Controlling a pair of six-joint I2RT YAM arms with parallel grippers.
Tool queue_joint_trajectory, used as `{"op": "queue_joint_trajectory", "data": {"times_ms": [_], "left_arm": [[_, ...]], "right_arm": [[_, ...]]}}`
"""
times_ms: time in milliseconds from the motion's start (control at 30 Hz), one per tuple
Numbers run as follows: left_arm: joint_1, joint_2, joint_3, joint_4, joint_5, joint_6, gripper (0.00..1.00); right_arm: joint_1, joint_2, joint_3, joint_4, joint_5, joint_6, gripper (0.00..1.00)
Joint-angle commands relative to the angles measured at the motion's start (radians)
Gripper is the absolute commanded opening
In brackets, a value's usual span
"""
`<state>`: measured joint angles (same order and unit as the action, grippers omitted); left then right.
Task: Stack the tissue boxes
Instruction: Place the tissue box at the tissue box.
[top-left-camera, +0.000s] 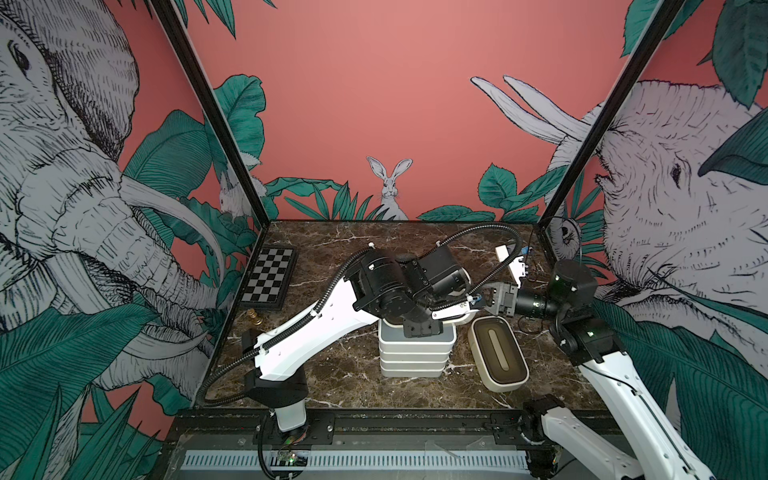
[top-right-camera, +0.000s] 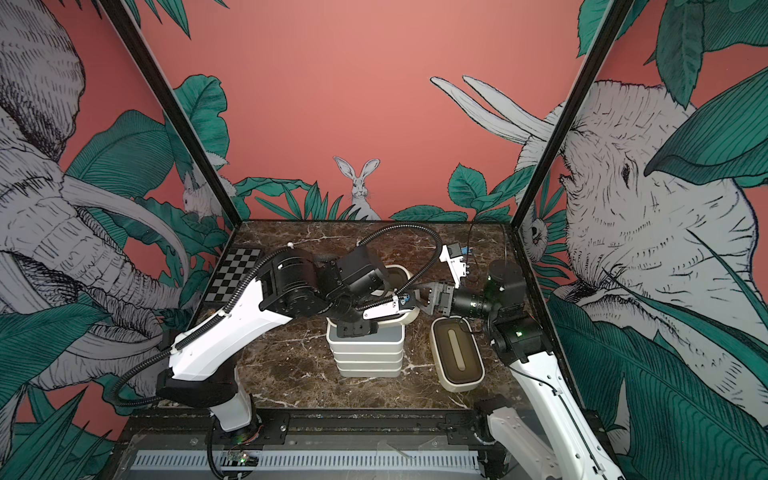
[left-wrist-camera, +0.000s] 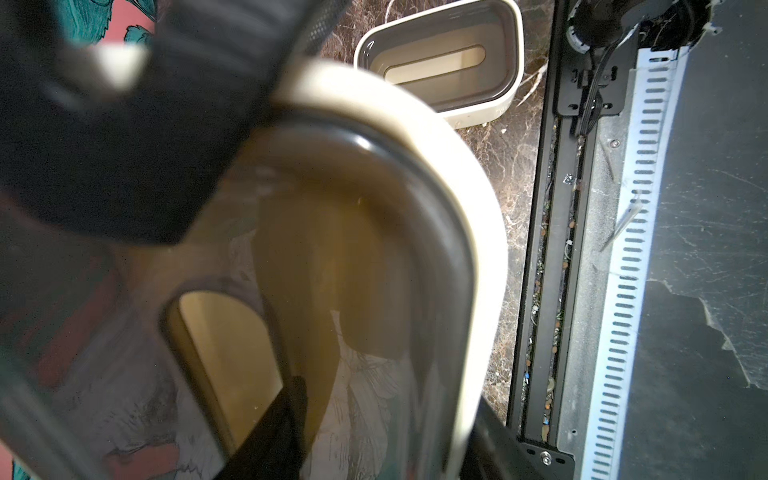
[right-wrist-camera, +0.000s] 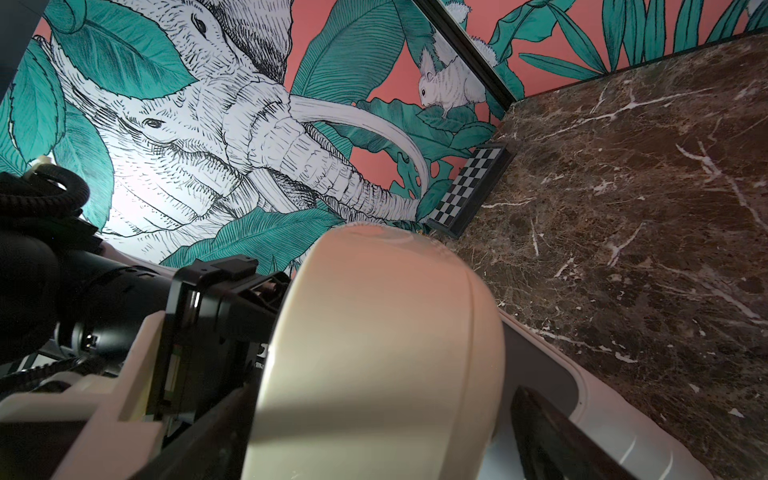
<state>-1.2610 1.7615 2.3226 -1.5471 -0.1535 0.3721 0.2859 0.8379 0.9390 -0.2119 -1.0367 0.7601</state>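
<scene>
Left arm (top-left-camera: 316, 332) over stack (top-left-camera: 415, 353), left gripper (left-wrist-camera: 239, 309) clamping cream box (left-wrist-camera: 415, 137), right gripper (right-wrist-camera: 374, 407) open astride it

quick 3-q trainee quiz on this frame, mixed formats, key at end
1. True or false: the checkered board lies apart from the stack.
2. The left gripper is: A) open, empty; B) shut on a cream box; C) shut on the checkered board.
3. Fill in: the other cream box lies on the ___, beside the stack.
Key: 1 true; 2 B; 3 table.
</scene>
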Motion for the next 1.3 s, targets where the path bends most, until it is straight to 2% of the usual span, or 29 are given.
{"op": "queue_joint_trajectory", "data": {"times_ms": [0, 100, 467, 633, 933, 1267], "left_arm": [[-0.005, 0.008, 0.046, 0.047, 0.009, 0.037, 0.33], [-0.004, 0.022, 0.065, 0.042, 0.015, 0.041, 0.33], [-0.005, 0.037, 0.084, 0.005, -0.026, 0.025, 0.33], [-0.004, 0.036, 0.087, 0.011, -0.033, 0.027, 0.38], [-0.004, -0.03, -0.017, 0.078, -0.02, 0.035, 0.49], [-0.004, -0.11, -0.163, 0.174, -0.021, 0.033, 0.66]], "right_arm": [[-0.002, 0.008, 0.022, 0.019, -0.025, 0.002, 0.95], [-0.002, 0.009, 0.036, -0.028, 0.009, -0.022, 0.92], [-0.003, 0.012, 0.058, -0.108, 0.03, -0.071, 0.67], [-0.002, 0.019, 0.06, -0.093, 0.032, -0.061, 0.58], [-0.003, 0.022, 0.054, -0.052, 0.051, -0.022, 0.51], [-0.003, 0.015, 0.034, -0.055, 0.053, -0.024, 0.51]]}}
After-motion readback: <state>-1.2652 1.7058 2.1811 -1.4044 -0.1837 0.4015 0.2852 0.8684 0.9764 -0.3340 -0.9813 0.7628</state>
